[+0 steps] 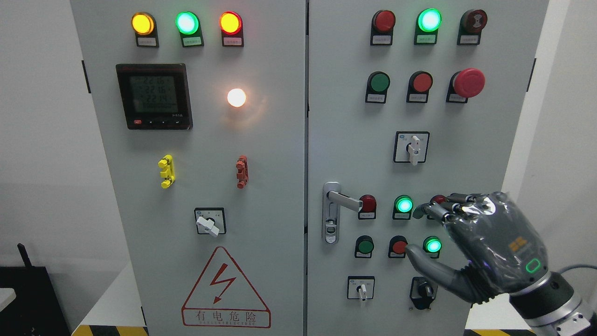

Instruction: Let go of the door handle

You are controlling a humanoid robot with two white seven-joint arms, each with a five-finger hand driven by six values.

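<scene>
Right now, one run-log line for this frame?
right hand: open, holds nothing | door handle: free, hand off to its right by the buttons | cabinet door: looks shut | left hand: not in view

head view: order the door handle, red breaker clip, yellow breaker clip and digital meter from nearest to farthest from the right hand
From the right hand:
1. Door handle, right door's left edge.
2. Red breaker clip, left door, middle.
3. Yellow breaker clip, further left.
4. Digital meter, upper left.
</scene>
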